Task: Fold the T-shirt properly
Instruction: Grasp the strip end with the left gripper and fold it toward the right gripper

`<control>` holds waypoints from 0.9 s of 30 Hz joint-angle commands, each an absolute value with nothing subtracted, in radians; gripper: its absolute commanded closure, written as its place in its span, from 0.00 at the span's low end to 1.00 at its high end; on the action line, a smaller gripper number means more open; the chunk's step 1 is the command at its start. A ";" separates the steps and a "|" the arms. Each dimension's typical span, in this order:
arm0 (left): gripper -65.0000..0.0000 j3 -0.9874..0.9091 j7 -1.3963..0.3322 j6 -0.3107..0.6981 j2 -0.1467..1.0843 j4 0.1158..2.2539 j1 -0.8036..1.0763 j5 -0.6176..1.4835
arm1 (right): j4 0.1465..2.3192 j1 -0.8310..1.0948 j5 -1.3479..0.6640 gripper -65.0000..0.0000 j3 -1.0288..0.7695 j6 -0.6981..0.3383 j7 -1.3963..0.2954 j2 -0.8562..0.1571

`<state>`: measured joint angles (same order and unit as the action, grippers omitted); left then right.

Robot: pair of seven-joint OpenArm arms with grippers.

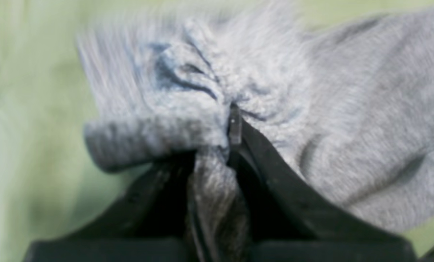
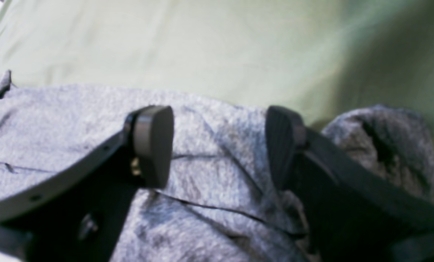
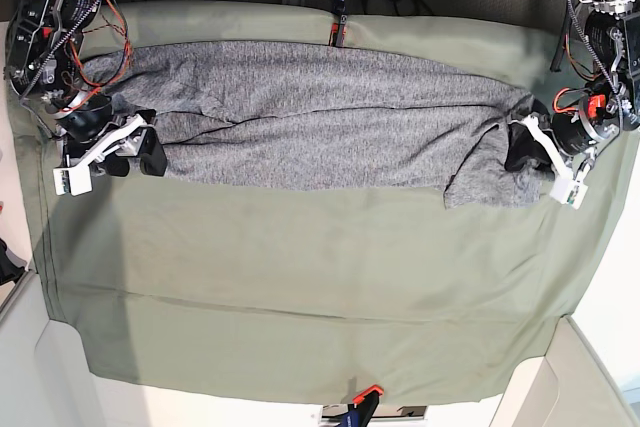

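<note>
Over on the right, your left end effector (image 1: 220,145) is clenched on the T-shirt (image 3: 300,112); the right end effector (image 2: 218,145) hangs released, so lifting could skew the fold.

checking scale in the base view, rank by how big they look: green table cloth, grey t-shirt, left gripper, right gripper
1. green table cloth, largest
2. T-shirt
3. left gripper and right gripper: both small and look about alike, so no ranking between them.

T-shirt (image 1: 311,120) bunched in left hand (image 1: 217,145)
</note>
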<state>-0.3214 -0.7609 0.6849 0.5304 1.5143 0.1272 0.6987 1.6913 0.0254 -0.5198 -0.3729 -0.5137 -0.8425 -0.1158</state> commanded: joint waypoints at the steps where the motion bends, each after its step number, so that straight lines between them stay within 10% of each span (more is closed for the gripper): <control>1: 1.00 -0.327 -0.738 0.698 0.549 1.597 0.135 0.718 | 1.710 0.014 -0.540 0.39 -0.376 -0.524 -0.819 -0.124; 11: 1.00 -0.169 -0.736 0.694 0.513 2.094 0.311 0.690 | 1.710 0.014 -0.540 0.39 -0.376 -0.524 -0.818 -0.124; 27: 1.00 0.249 -0.639 0.576 0.256 1.969 0.194 0.318 | 1.710 0.028 -0.539 0.39 -0.376 -0.524 -0.831 -0.121</control>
